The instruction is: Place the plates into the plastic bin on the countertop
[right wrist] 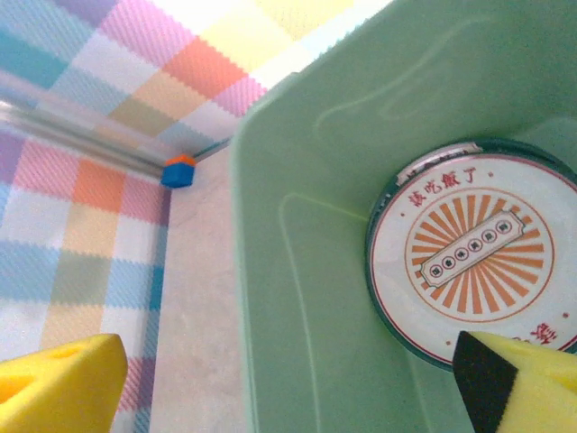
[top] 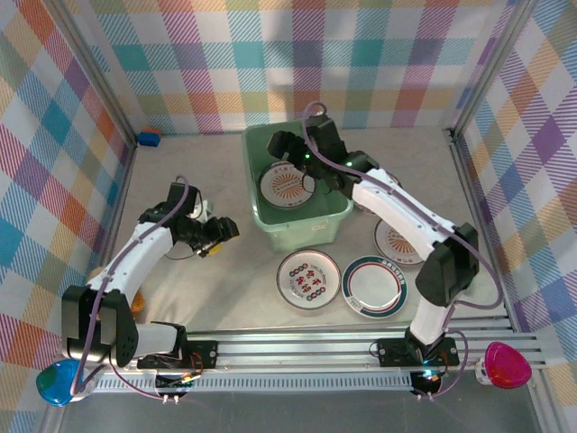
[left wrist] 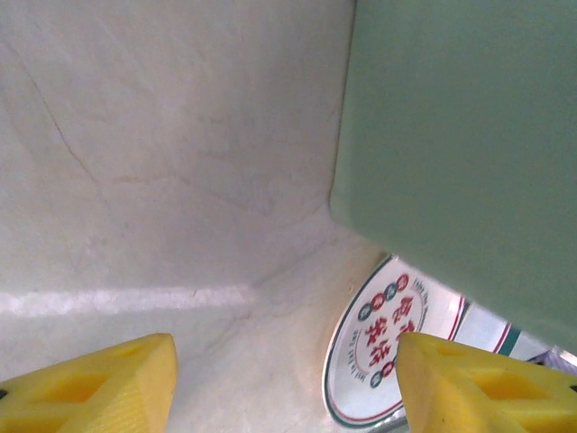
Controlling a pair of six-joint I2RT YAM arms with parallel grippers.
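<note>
Plates lie in two places in the top view. An orange-sunburst plate [top: 287, 185] rests flat inside the plastic bin [top: 297, 224]. On the countertop [top: 234, 293], a red-lettered plate [top: 308, 279] and a teal-rimmed plate [top: 374, 286] sit in front of the bin, and a third plate [top: 397, 242] lies partly under the right arm. The right gripper [top: 281, 144] hangs over the bin's far half. The left gripper [top: 219, 236] is just left of the bin.

In the left wrist view, the yellow fingers [left wrist: 99, 388] stand apart with nothing between them. Beyond the bin wall lies the red-lettered plate, plus a sliver that is probably the teal-rimmed plate.

In the right wrist view, the fingers [right wrist: 54, 383] are spread wide and empty above the bin, with the orange-sunburst plate on its floor.
</note>
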